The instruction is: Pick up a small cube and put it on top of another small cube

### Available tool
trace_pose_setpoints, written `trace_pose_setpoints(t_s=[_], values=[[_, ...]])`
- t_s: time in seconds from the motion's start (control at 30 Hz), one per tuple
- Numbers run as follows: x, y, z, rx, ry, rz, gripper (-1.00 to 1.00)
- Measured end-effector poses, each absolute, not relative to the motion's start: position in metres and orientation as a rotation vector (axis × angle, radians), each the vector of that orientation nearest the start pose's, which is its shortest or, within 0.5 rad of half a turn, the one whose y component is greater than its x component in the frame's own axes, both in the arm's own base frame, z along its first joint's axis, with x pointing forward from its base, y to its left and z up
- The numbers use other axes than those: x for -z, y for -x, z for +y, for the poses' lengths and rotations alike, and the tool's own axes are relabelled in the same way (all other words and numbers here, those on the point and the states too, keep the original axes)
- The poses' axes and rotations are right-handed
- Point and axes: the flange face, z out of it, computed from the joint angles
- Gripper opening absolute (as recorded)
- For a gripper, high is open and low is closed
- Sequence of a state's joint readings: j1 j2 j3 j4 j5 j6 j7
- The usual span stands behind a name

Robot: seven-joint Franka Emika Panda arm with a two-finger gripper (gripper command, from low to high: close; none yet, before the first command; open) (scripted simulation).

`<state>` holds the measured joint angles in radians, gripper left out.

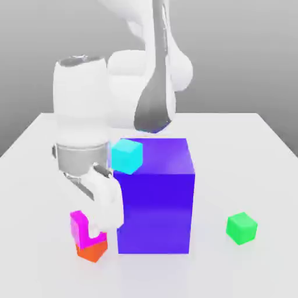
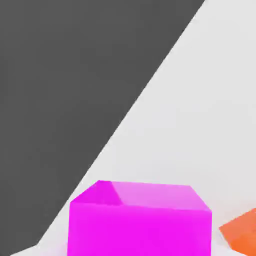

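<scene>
The small magenta cube (image 1: 79, 228) hangs just above the small orange-red cube (image 1: 93, 252), a little toward the exterior view's left of it. My gripper (image 1: 96, 228) reaches down from the white hand and is shut on the magenta cube, with one white finger (image 1: 100, 218) covering the cube's upper right part. In the hand view the magenta cube (image 2: 140, 220) is very close, and a corner of the orange-red cube (image 2: 242, 235) shows beside it on the white table.
A big blue-purple block (image 1: 156, 198) stands right beside the hand, on the exterior view's right of the two cubes. A small cyan cube (image 1: 127, 155) sits on the block's top near its left edge. A small green cube (image 1: 241, 227) lies on the white table (image 1: 35, 174) further right.
</scene>
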<state>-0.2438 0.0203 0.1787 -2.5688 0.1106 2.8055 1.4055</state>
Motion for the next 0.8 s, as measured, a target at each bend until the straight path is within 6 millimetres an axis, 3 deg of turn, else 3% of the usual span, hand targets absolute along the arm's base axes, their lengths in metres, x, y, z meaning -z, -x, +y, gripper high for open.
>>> trace_pose_setpoints(t_s=[0.17, 0.27, 0.33, 0.4, 0.43, 0.67, 0.7, 0.8], values=[[-0.285, -0.450, 0.104, 0.144, 2.411, 1.716, -1.00], [-0.287, -0.419, 0.178, 0.110, 2.573, 1.481, -1.00], [-0.277, -0.384, 0.214, 0.069, 2.679, 1.374, -1.00], [-0.262, -0.343, 0.237, 0.030, 2.786, 1.296, -1.00], [-0.253, -0.331, 0.233, 0.015, 2.813, 1.318, -1.00], [-0.192, -0.323, 0.228, 0.007, 2.835, 1.351, -1.00], [-0.183, -0.321, 0.228, 0.005, 2.836, 1.348, 1.00], [-0.183, -0.321, 0.228, 0.005, 2.836, 1.348, 1.00]])
